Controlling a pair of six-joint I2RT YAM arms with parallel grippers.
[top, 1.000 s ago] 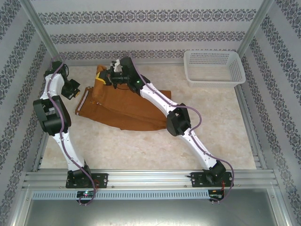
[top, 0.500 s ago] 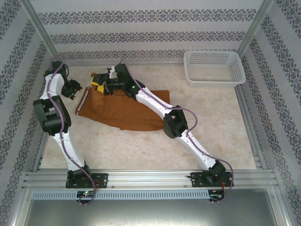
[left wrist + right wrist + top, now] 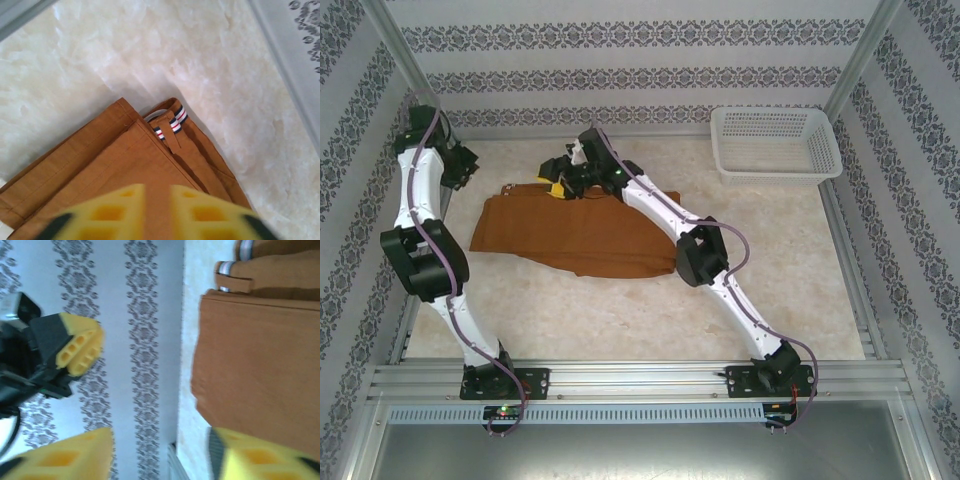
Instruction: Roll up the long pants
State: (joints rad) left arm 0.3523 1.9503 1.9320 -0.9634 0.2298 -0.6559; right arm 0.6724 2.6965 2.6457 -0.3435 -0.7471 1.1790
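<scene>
The long pants [image 3: 570, 235] lie folded flat on the table, rust-brown, with the striped waistband trim [image 3: 177, 117] at the far left corner. My left gripper [image 3: 460, 168] hangs raised near the left wall, off the cloth. In the left wrist view its yellow fingers [image 3: 157, 192] stand close together above the pants [image 3: 100, 165], holding nothing. In the right wrist view the left gripper [image 3: 77, 352] looks like one shut yellow block. My right gripper [image 3: 556, 183] hovers at the pants' far edge. It is open [image 3: 160, 440], beside the cloth [image 3: 260, 365], with nothing between its fingers.
A white mesh basket [image 3: 775, 145] stands at the back right corner. Patterned walls [image 3: 620, 75] close in the back and both sides, and a metal rail [image 3: 640, 378] runs along the near edge. Bare marble table [image 3: 620, 310] lies in front of the pants.
The right gripper has let go of the lifted pants edge, which now lies flat. The left arm rose back toward the left wall. The right gripper drew slightly back, open.
</scene>
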